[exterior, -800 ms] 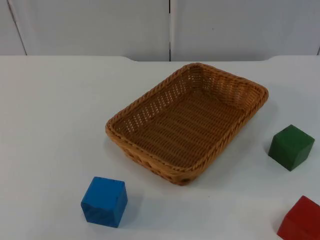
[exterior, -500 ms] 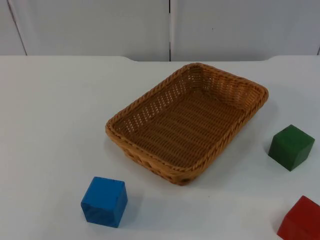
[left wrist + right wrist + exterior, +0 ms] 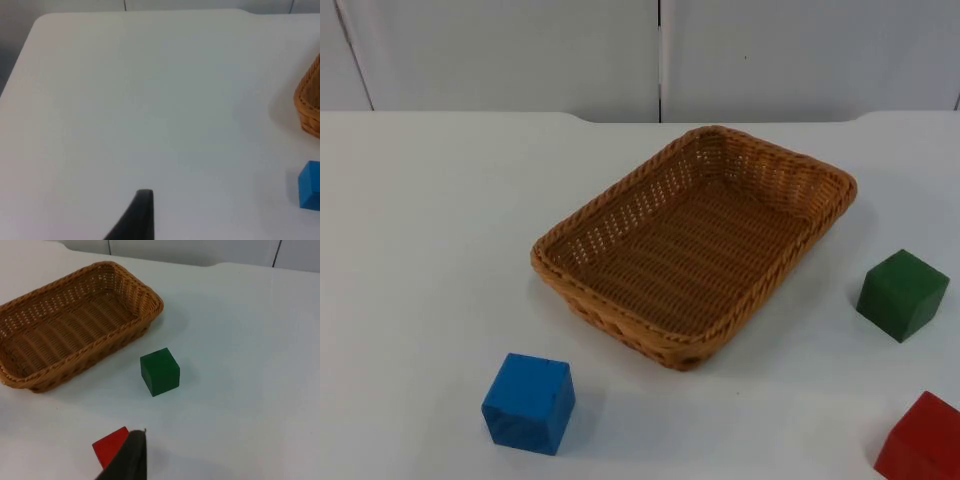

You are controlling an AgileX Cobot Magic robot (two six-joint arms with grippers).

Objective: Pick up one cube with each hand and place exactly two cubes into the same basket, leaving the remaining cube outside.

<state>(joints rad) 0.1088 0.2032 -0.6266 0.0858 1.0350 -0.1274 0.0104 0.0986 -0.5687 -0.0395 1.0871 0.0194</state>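
Nearest the front edge of the white table [image 3: 420, 250] in the top view sit the blue cube [image 3: 529, 402] on the left side and the red cube [image 3: 923, 440] at the far right, the red one cut off by the picture's corner. A little farther back on the right stands the green cube [image 3: 902, 294], near the red one but apart from it. Beyond the cubes, in the middle of the table, the woven basket [image 3: 582, 232] lies at an angle with nothing inside it. At the back the table meets the grey partition wall [image 3: 520, 50].

The left wrist view looks over bare table with one black fingertip of the left gripper [image 3: 136, 217] in front; the blue cube [image 3: 310, 184] and a corner of the basket [image 3: 310, 102] are cut off at the frame's edge, well away from that fingertip. The right wrist view has a fingertip of the right gripper [image 3: 127, 457] partly covering the red cube [image 3: 107, 444]; the green cube [image 3: 159, 371] sits beyond, and the basket [image 3: 145, 296] farther off. How far either gripper is spread cannot be told; neither seems to grasp anything.
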